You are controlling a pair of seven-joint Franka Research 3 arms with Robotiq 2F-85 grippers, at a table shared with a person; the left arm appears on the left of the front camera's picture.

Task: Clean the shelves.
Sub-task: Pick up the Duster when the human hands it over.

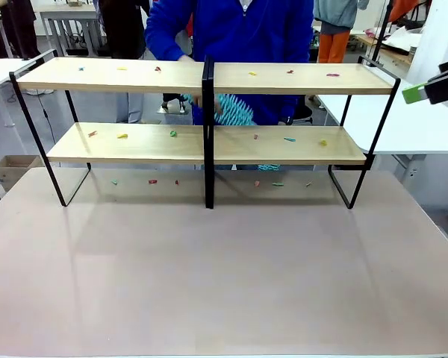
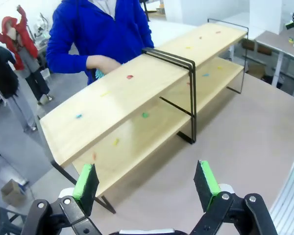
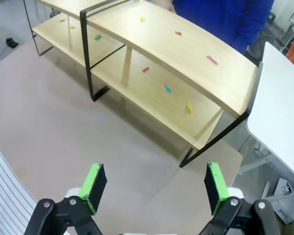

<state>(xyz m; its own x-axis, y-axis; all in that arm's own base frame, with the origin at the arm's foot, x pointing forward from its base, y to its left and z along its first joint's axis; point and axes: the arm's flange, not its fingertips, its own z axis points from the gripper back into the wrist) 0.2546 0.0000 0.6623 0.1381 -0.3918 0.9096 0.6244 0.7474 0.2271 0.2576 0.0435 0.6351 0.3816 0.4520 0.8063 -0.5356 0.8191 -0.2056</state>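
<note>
Your table (image 1: 224, 283) carries the shelves (image 1: 134, 74) upright across its far side. Left tool (image 2: 145, 169) and right tool (image 3: 155, 169) hover released, empty. A person's teal duster (image 1: 231, 110) shows behind the shelves; coloured scraps (image 1: 122, 136) dot both boards.

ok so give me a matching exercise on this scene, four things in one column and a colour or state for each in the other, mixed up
Things:
1 left claw
2 centre post
3 shelves
4 person's jacket

Matches:
a blue
b light wood
c open and empty
d black

Pairs: 1-c; 2-d; 3-b; 4-a
</note>
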